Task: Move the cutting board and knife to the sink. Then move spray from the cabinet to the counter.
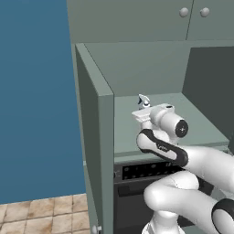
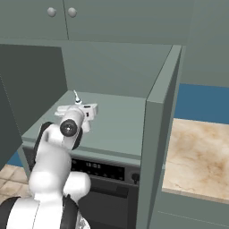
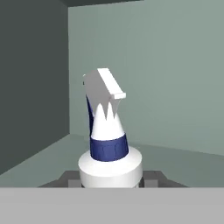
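While the tool (image 3: pixel 111 180) squeezes the spray bottle (image 3: pixel 106 131) inside the cabinet (image 1: pixel 98 132), next it should lift out toward the bench (image 2: pixel 201 156).

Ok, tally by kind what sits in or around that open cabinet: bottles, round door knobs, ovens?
Pale grey-white spray bottle with white trigger head: 1
Round grey door knobs: 2
Built-in black oven: 1
Total: 4
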You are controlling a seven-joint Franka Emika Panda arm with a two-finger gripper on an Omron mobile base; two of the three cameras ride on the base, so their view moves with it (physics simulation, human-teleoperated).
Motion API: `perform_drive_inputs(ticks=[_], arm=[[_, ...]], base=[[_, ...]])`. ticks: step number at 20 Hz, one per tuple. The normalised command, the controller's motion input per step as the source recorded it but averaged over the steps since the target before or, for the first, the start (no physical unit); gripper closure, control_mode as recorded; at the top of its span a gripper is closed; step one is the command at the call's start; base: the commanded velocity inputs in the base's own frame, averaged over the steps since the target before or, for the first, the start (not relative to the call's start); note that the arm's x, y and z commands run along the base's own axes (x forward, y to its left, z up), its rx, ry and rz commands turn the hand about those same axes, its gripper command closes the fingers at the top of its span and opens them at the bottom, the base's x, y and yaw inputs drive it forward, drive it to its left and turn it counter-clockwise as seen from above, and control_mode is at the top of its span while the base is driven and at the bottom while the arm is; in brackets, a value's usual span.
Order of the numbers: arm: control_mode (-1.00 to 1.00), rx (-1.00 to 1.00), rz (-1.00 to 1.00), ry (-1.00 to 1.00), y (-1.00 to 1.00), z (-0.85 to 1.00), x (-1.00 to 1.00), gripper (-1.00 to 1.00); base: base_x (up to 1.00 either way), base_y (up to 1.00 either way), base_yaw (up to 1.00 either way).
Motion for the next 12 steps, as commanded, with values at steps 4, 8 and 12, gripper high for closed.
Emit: perform_drive_inputs(ticks=[4,8,12], arm=[[-1.0,0.0,0.0,-0.13,0.0,0.0,-0.8,1.0],[-1.0,0.0,0.0,-0.07,0.0,0.0,-0.85,1.0],[-1.0,0.0,0.0,-0.05,0.0,0.0,-0.7,1.0]], base=[[0.0,0.0,0.0],[0.0,0.0,0.0],[0.0,0.0,0.0]])
